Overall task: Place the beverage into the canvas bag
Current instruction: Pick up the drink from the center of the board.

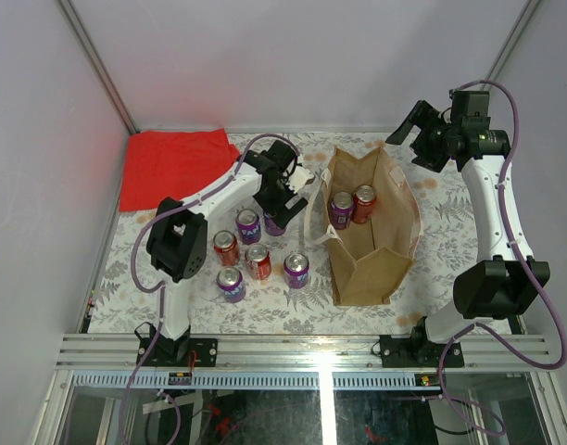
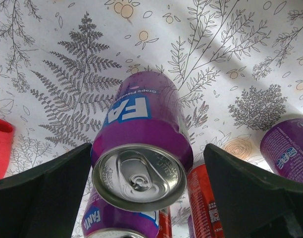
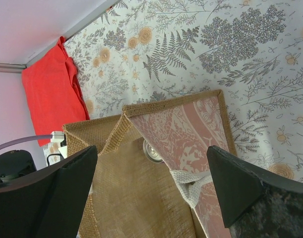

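The canvas bag (image 1: 371, 243) stands open at centre right, with a purple can (image 1: 341, 209) and a red can (image 1: 364, 202) inside. My left gripper (image 1: 281, 211) is open and straddles an upright purple Fanta can (image 1: 272, 225) left of the bag. In the left wrist view this can (image 2: 141, 134) sits between the fingers; the left finger (image 2: 47, 193) is close to it and the right finger (image 2: 255, 193) stands apart. My right gripper (image 1: 421, 130) is open and empty, raised beyond the bag's far right corner. Its wrist view looks down on the bag (image 3: 136, 198) and one can top (image 3: 152, 151).
Several more cans stand left of the bag: purple (image 1: 248, 224), red (image 1: 226, 247), red (image 1: 258, 261), purple (image 1: 232, 284), purple (image 1: 296, 269). A flat red cloth (image 1: 172, 167) lies at the far left. Walls enclose the table's back and sides.
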